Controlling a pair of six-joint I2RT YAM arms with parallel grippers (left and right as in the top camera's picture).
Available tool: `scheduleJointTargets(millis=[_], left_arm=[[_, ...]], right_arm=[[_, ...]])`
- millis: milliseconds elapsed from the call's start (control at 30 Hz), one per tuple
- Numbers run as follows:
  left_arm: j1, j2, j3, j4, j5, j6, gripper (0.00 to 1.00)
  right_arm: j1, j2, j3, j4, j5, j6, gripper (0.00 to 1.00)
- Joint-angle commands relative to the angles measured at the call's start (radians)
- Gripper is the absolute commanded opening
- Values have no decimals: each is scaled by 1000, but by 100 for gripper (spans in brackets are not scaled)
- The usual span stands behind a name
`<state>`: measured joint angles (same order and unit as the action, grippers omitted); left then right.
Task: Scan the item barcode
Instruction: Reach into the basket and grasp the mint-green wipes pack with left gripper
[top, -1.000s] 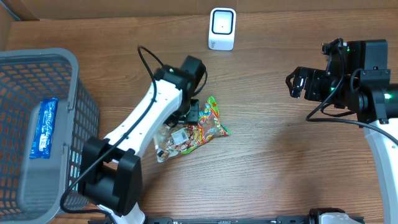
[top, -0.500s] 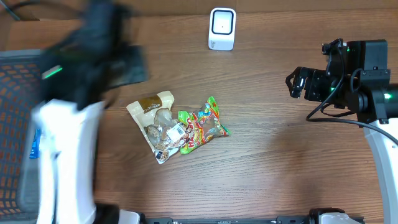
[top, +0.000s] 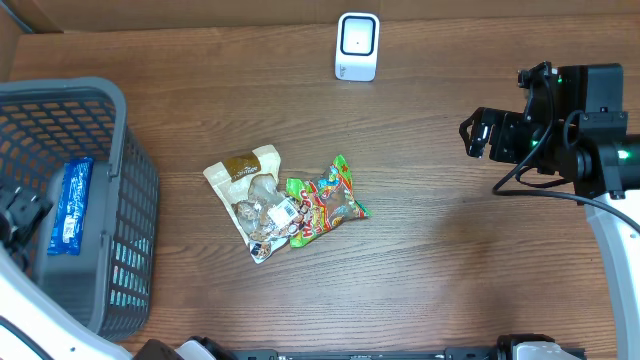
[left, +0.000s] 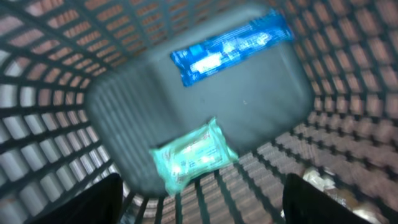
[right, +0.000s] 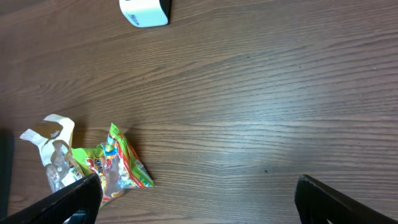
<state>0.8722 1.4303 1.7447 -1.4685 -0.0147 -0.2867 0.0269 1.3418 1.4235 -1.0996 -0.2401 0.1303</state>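
Wooden table (top: 450, 280) carries the tan packet (top: 243, 190) and green packet (top: 335, 200) touching at centre frame, below the scanner (top: 357, 45). My left gripper (left: 204, 183) hangs spread over the basket (top: 140, 220); my right gripper (right: 198, 186) is spread, empty.

a mock shop checkout: a white barcode scanner (top: 357, 45) at top centre, a grey mesh shopping basket (top: 138, 215) at the left edge, and packaged snacks (top: 292, 206) mid-frame on a wood-grain bench (top: 450, 285).

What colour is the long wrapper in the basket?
The wrapper is blue; left wrist view shows it best.
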Motion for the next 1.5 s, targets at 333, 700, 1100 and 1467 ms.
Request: scheduleJointTargets(millis=[333,700,1100,1467], left_arm=[[35,20,-703,385,301,175,77],[2,21,-925,678,214,75,97],[2,21,-925,665,127,54,17],[4,21,-653,521,145,55,4]], right_arm=[[-1,-4,16,13,-9,3,100],[-1,-4,16,5,-9,3,100],[0,-4,15,5,-9,3,100],[0,-4,15,-3,-9,3,100]])
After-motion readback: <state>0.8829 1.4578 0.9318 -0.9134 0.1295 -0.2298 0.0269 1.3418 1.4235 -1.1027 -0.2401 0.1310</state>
